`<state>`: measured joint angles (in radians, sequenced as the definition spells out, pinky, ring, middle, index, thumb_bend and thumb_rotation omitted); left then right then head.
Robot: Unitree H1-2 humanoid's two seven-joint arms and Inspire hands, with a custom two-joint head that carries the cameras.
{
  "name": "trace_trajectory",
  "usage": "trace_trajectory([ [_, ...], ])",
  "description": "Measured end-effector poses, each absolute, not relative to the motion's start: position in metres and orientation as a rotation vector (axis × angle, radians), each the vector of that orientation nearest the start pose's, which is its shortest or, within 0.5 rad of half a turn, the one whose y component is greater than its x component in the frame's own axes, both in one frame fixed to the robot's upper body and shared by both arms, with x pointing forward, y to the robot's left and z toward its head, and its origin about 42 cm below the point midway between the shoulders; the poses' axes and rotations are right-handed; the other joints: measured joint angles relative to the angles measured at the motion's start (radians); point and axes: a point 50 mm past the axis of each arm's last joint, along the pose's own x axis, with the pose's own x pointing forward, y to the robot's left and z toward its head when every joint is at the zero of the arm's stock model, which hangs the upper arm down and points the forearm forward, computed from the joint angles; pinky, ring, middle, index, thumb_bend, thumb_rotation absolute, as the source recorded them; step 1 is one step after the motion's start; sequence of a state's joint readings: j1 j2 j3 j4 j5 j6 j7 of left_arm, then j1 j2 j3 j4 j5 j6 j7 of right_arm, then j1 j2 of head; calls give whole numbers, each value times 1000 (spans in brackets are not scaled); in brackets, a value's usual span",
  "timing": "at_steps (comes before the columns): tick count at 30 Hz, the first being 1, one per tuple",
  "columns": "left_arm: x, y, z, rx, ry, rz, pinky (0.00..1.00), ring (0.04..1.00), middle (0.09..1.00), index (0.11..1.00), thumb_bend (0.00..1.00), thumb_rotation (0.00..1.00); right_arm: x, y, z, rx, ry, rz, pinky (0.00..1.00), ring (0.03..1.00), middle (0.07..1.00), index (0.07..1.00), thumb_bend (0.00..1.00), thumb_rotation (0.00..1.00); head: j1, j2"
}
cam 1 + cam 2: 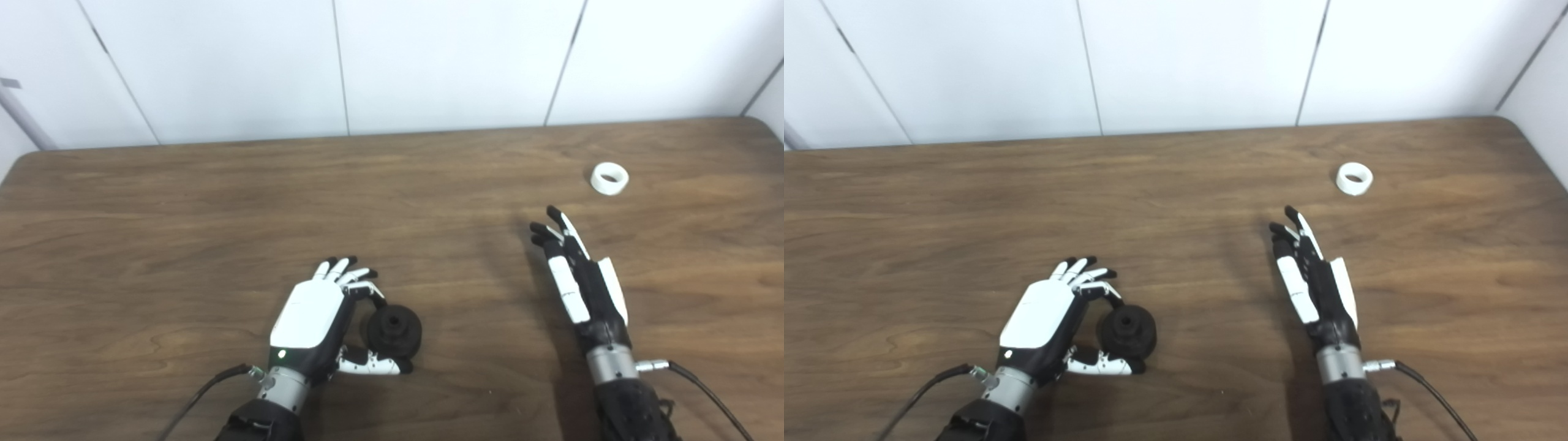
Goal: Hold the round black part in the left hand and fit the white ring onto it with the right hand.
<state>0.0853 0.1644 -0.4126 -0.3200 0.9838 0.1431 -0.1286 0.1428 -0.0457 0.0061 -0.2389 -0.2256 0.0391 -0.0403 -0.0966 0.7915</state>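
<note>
The round black part (395, 331) rests on the wooden table (184, 233) near the front. My left hand (315, 321) is beside it on its left. The thumb lies against the part's near edge and one curled finger touches its far edge, so the part is pinched between them; the other fingers are stretched out. The white ring (609, 178) lies on the table at the far right. My right hand (579, 278) is open and empty, fingers straight and pointing away from me, hovering well short of the ring and to its left.
White wall panels (429, 61) stand behind the table's far edge. The table's right corner is rounded. Cables run from both wrists toward the front edge.
</note>
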Motion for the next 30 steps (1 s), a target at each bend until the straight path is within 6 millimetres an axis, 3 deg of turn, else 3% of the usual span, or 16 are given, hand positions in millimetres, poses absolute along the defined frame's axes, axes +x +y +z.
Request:
trace_trajectory([
  [7, 230, 153, 131, 1067, -194, -305, 1000, 947, 834, 483, 523, 56, 237, -236, 135, -250, -66, -93, 947, 888, 881, 942, 457, 1000, -17, 5],
  [10, 230, 155, 128, 1061, -206, -293, 1000, 948, 836, 483, 523, 56, 237, -238, 140, -246, -62, -98, 949, 904, 881, 937, 466, 1000, -93, 2],
  [15, 226, 161, 122, 1025, -198, -286, 1000, 942, 830, 482, 525, 52, 241, -242, 149, -247, -48, -99, 952, 928, 905, 941, 475, 1000, -138, -2],
  [18, 225, 165, 119, 1017, -208, -280, 1000, 938, 827, 482, 525, 53, 250, -251, 158, -274, -72, -97, 949, 926, 907, 938, 470, 1000, -159, -8],
  [24, 225, 172, 118, 1014, -218, -287, 1000, 937, 823, 482, 525, 52, 274, -271, 183, -410, -122, -138, 848, 878, 880, 902, 510, 1000, -199, -21],
  [30, 226, 173, 118, 1017, -218, -288, 1000, 926, 817, 482, 525, 53, 295, -295, 209, -560, -102, -187, 868, 872, 875, 871, 540, 968, -222, -21],
])
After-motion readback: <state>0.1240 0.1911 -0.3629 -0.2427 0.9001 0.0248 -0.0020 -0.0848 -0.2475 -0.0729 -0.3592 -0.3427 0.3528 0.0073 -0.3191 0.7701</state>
